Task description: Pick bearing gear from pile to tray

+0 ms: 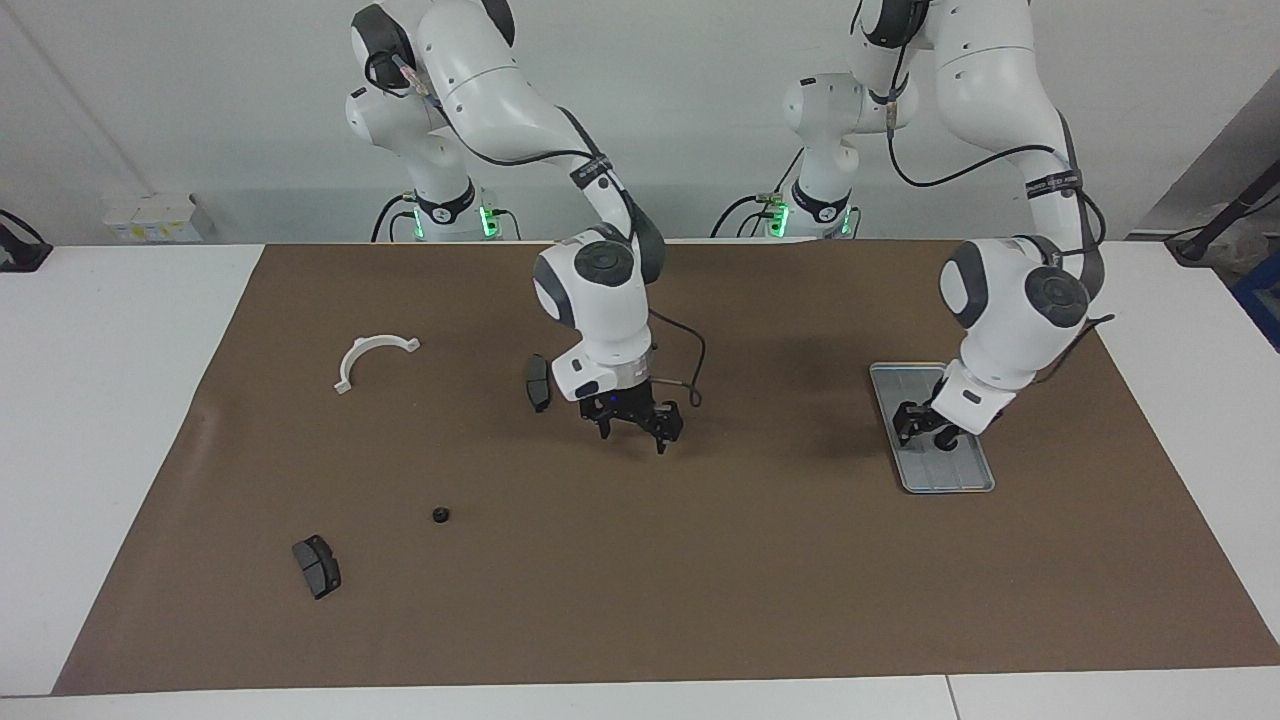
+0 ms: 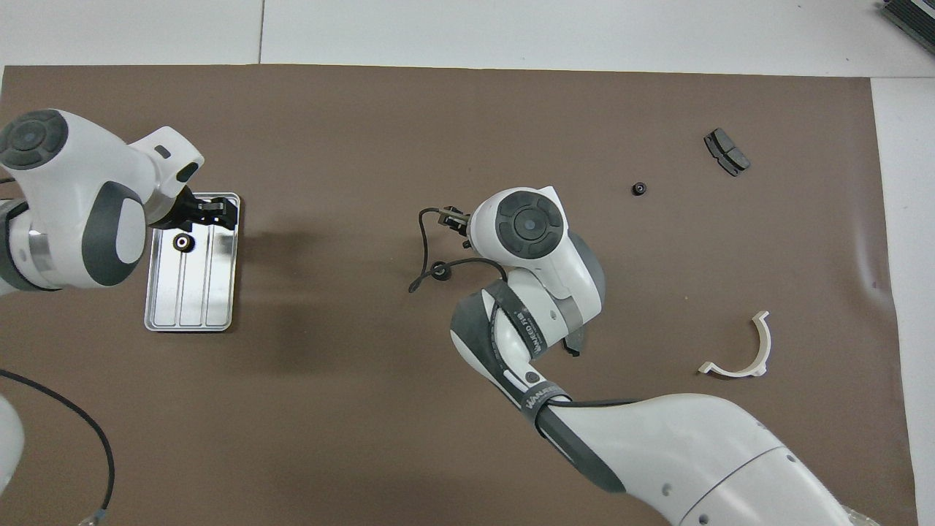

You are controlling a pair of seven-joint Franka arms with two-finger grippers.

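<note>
Left gripper point(image 1: 925, 428) hangs over the tray point(image 1: 962, 478), jaws parted and holding nothing; a black gear point(image 2: 182, 243) lies in the tray's half farther from the robots. Right gripper point(image 1: 634, 428) hovers mid-desk, jaws spread, empty. Another gear point(image 1: 439, 515) sits on the brown mat toward the right arm's end.

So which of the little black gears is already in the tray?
The gear beside the left gripper, on the tray; the others lie on brown paper.
</note>
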